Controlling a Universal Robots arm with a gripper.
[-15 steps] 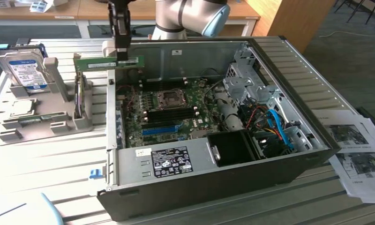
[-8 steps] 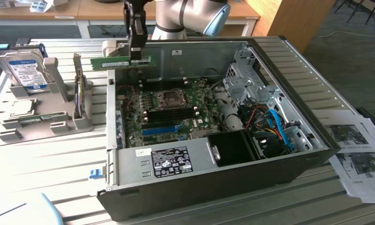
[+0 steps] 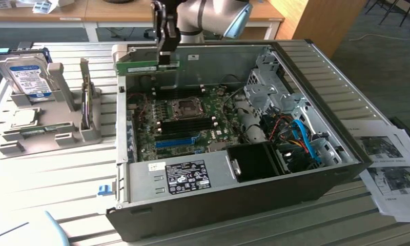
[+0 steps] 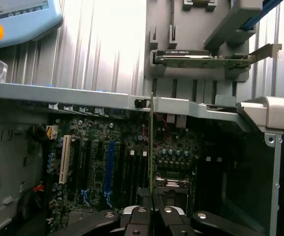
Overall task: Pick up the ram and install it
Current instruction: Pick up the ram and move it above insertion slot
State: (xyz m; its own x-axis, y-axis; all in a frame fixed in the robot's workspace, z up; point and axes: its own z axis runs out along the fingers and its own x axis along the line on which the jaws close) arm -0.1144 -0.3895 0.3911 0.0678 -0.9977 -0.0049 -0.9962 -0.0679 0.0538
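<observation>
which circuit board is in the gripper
The ram, clamped in the gripper over the open case; the other board sits in the grey rack outside.

The ram (image 3: 137,67) hangs in the gripper (image 3: 167,63) at eleven o'clock from the motherboard (image 3: 191,128) inside the computer case (image 3: 328,87). The hard drive (image 3: 28,77) stands at its ten o'clock.

A pale work table (image 3: 55,169) with a ribbed, slatted top spans the foreground. Bright light falls across it and washes parts of its surface to white. Behind it, along the far side, stand desks (image 3: 47,13) with light wooden tops and white frames. Toward the exterior view's right, a tall wooden panel (image 3: 321,20) rises from a grey-blue carpet (image 3: 379,82). A pale cable (image 3: 381,37) lies across the carpet, near dark chair legs (image 3: 396,7) in the far corner.
</observation>
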